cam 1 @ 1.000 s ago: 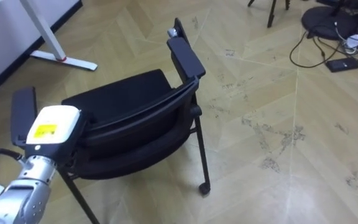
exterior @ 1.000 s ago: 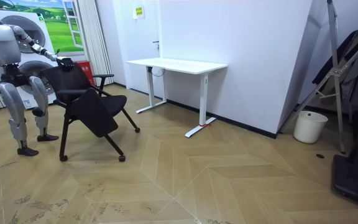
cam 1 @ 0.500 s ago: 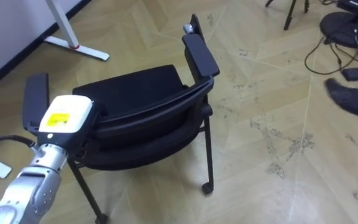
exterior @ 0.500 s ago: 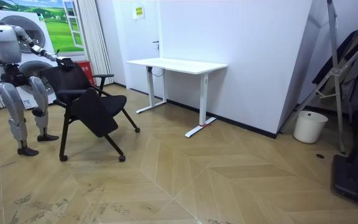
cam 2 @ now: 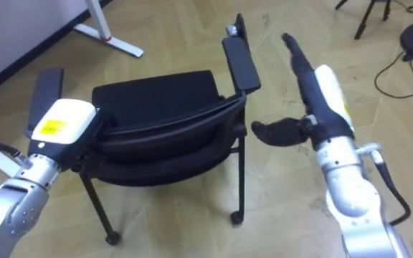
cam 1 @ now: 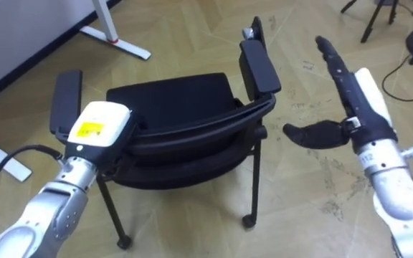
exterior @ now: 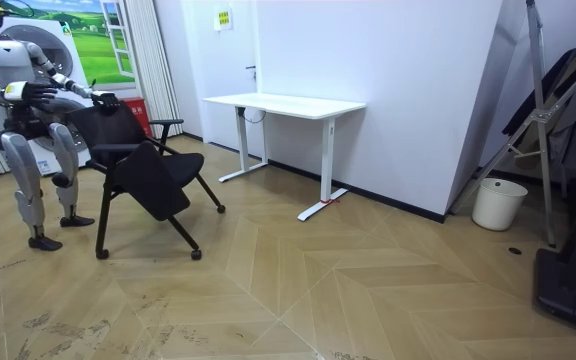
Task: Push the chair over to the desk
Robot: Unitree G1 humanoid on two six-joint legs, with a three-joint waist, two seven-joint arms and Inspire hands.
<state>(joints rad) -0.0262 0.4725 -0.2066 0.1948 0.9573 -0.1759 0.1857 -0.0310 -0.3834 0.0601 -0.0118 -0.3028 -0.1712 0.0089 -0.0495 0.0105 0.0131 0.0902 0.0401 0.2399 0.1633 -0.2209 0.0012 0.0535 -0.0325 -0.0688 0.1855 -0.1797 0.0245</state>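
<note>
Chair (cam 1: 171,107) right in front of me; I stand behind its backrest (cam 1: 192,136), white desk (exterior: 283,103) beyond.
Left hand (cam 1: 95,132) at backrest's left top corner, fingers hidden, cannot tell if curled.
Right hand (cam 1: 353,107) in air beside right armrest (cam 1: 259,64), fingers straight, thumb out, touching nothing.
Likely best: plant right hand on backrest's right end, then push evenly both sides so chair goes straight and doesn't swing.

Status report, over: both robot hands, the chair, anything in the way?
Left robot hand on chair backrest. Right robot hand open, in air beside armrest, not touching. White desk foot on floor beyond chair.
</note>
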